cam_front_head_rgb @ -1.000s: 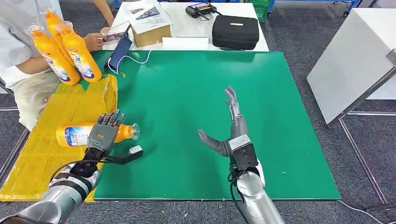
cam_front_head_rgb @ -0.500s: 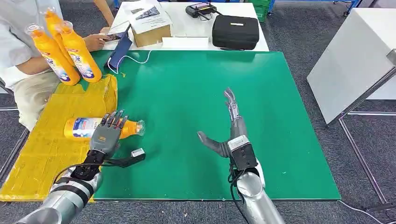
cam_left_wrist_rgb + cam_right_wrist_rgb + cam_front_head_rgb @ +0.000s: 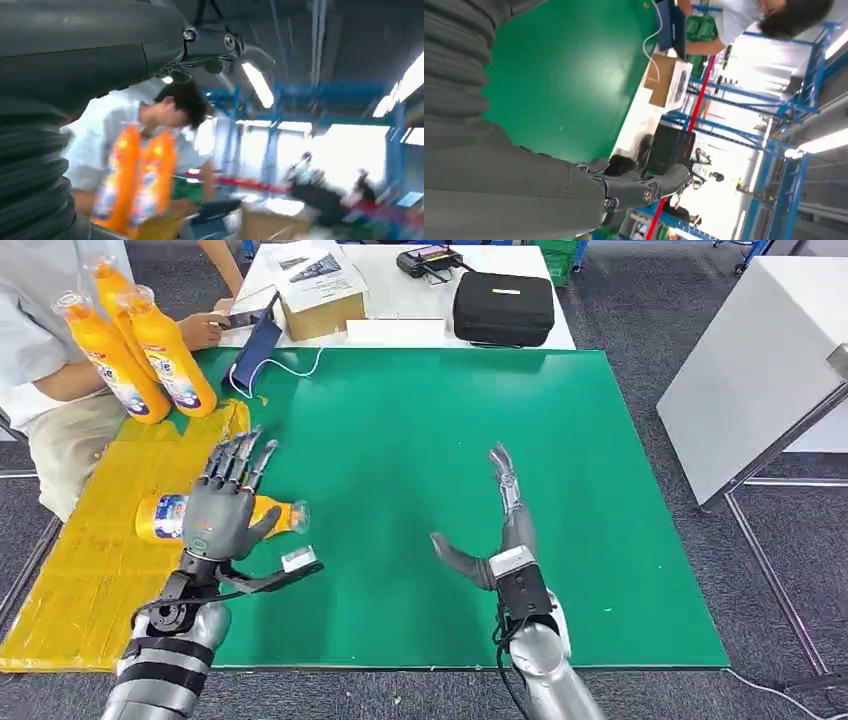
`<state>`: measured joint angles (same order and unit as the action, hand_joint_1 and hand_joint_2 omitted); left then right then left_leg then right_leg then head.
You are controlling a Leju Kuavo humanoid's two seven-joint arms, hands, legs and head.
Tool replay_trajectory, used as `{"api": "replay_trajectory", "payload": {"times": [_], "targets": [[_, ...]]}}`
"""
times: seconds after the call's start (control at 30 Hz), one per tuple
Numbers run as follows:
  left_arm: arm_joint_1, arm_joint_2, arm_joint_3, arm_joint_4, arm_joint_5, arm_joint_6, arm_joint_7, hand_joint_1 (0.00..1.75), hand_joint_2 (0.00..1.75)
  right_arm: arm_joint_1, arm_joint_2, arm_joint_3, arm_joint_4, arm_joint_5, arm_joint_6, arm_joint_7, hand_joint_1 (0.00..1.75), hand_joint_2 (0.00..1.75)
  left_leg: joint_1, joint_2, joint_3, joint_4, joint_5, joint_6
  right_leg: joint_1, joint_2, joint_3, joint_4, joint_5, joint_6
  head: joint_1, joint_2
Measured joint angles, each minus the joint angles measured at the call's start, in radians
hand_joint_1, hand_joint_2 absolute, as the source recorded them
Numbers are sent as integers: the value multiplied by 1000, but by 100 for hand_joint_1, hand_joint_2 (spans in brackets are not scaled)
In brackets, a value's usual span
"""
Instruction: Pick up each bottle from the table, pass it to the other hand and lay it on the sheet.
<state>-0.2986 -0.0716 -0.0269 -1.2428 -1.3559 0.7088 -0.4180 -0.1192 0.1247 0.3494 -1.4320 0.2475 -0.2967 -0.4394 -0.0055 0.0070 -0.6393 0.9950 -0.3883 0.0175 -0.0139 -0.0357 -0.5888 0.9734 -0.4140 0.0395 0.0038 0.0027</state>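
An orange bottle (image 3: 222, 516) lies on its side at the right edge of the yellow sheet (image 3: 90, 560), its clear cap end reaching just over onto the green table (image 3: 420, 440). The left hand (image 3: 222, 508) hovers above the middle of this bottle with its fingers spread apart and straightened toward the far side, holding nothing. The right hand (image 3: 500, 530) is raised over the near centre of the green table, also empty, fingers stretched out toward the far edge and thumb splayed to the left. At the far left corner of the table, three more orange bottles (image 3: 140, 350) stand upright close together, just beside a seated person (image 3: 45, 370) in a light shirt. A dark blue tablet (image 3: 258, 345) with a white cable leans at the far left edge of the table. Beyond the green surface, a white table (image 3: 400, 300) carries a cardboard box (image 3: 322, 302) and a black case (image 3: 504, 308).
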Motion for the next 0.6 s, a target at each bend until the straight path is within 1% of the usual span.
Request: {"api": "replay_trajectory", "payload": {"times": [0.07,0.23,0.27,0.33,0.4,0.47,0.53,0.57,0.6], "targets": [[14,-41,53,-25,110,0,-99,0,175,15,-1,-2,-12,7,-9,-3,0,175,0,0,0,0,0,0,0,0,0,0,0,0,0,0],[33,-89,112,-59,177,-1,-141,0,175,32,-2,-8,-28,13,-15,-5,0,175,0,0,0,0,0,0,0,0,0,0,0,0,0,0],[42,-93,111,-59,267,-10,-153,0,175,40,-2,-10,-38,22,-19,-5,0,175,0,0,0,0,0,0,0,0,0,0,0,0,0,0],[76,-88,68,-76,491,-77,-123,0,175,65,-5,-12,-64,42,-18,-7,0,175,0,0,0,0,0,0,0,0,0,0,0,0,0,0],[134,-69,15,-138,739,-240,-73,0,175,105,-11,-22,-101,59,13,-11,0,175,0,1,0,0,-1,0,0,0,0,0,0,0,0,0],[214,-43,-37,-216,976,-475,-28,0,175,168,-26,-45,-149,56,75,-18,0,175,0,-1,0,0,-3,0,0,0,0,0,-3,0,0,0],[284,-11,-65,-259,1185,-724,1,0,175,222,-47,-74,-185,7,168,-34,0,175,0,-1,0,0,-5,0,0,0,1,0,-4,1,0,0],[314,6,-70,-272,1245,-812,-9,0,175,244,-59,-93,-199,-22,217,-45,0,175,0,0,0,0,-6,0,0,0,0,0,-4,1,0,0],[336,11,-70,-279,1273,-840,-14,0,175,263,-67,-110,-211,-26,238,-51,0,175,-1,0,0,0,-7,0,-1,0,0,-1,-4,1,0,0]]}}
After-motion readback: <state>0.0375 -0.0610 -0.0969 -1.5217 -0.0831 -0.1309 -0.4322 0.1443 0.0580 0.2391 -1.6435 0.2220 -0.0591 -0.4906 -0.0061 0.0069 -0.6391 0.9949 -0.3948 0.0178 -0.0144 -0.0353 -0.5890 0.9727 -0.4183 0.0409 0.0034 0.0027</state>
